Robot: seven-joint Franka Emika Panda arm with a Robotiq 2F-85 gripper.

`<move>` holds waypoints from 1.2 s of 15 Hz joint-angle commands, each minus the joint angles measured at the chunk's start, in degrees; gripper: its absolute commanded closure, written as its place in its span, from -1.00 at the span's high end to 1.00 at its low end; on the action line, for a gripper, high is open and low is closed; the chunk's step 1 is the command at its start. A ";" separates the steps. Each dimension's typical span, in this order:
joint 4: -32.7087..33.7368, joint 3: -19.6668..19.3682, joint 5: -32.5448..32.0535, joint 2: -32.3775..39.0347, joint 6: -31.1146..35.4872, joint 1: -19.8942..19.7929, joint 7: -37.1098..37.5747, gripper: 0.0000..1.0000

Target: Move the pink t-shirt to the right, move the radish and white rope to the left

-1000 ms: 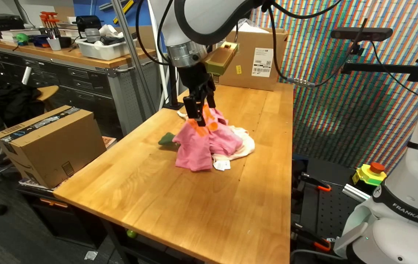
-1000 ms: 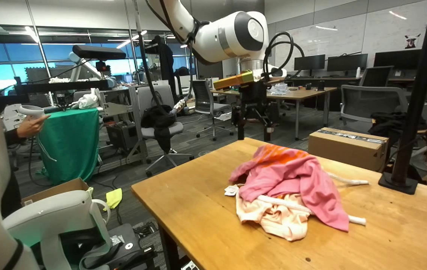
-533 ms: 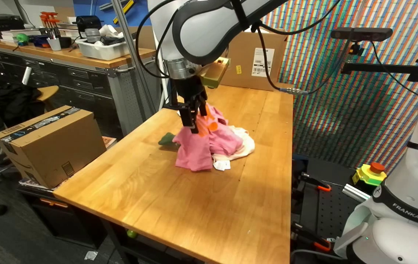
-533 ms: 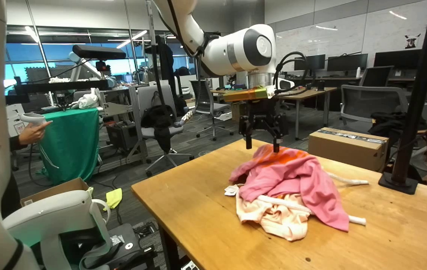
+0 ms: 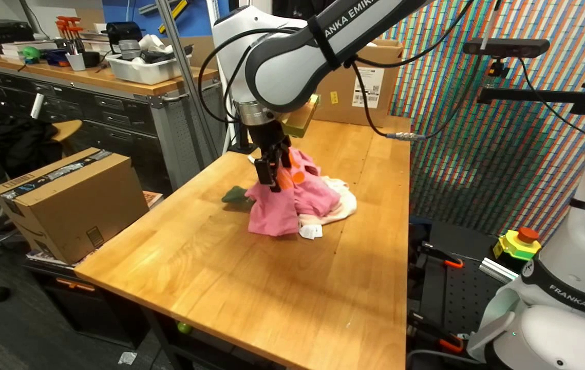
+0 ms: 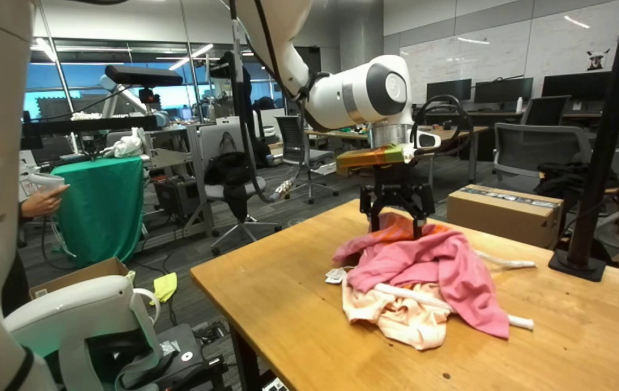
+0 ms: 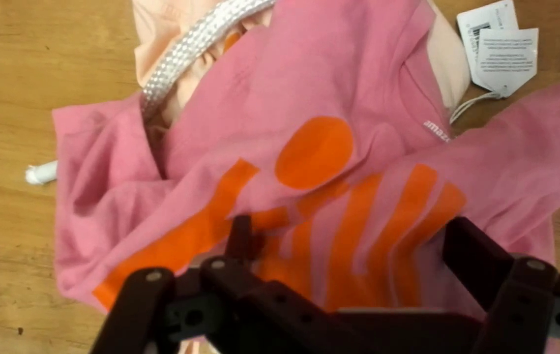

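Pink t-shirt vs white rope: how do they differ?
Colour: the pink t-shirt is rose-pink patterned in orange; the white rope is plain white.
Shape: the t-shirt is broad, crumpled cloth; the rope a narrow, braided cord.
Layering: the t-shirt covers part of the rope, whose ends poke out.
Both lie in one heap on the table.

Robotics lab: robot arm [image 6: 336, 100], emergency-stop button [image 5: 527, 235], drawered workbench [image 5: 110, 103], whiteboard [image 6: 505, 54], monitors [image 6: 449, 90], office chairs [image 6: 542, 152].

- Strip lights [image 6: 192, 57] glow overhead; glare streaks the whiteboard [image 6: 510, 54].
- Soft shadows fall across the counter [image 5: 271, 288].
- The end effector [image 7: 351, 233] appears dark, blurred in the wrist view.
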 commanded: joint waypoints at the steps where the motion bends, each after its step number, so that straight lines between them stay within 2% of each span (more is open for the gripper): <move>1: 0.27 -1.33 -2.16 0.68 0.59 0.61 1.51 0.98; 2: 0.22 -1.46 -2.26 0.70 0.40 0.60 1.48 0.47; 4: 0.15 -1.56 -2.10 0.57 0.00 0.44 1.18 0.39; 7: 0.13 -1.67 -1.91 0.41 -0.39 0.37 1.07 -0.13; 13: 0.38 -1.64 -2.08 -0.77 -5.91 0.76 1.26 -0.98; 18: 0.36 -1.23 -2.88 -4.73 -12.01 1.42 2.89 -0.97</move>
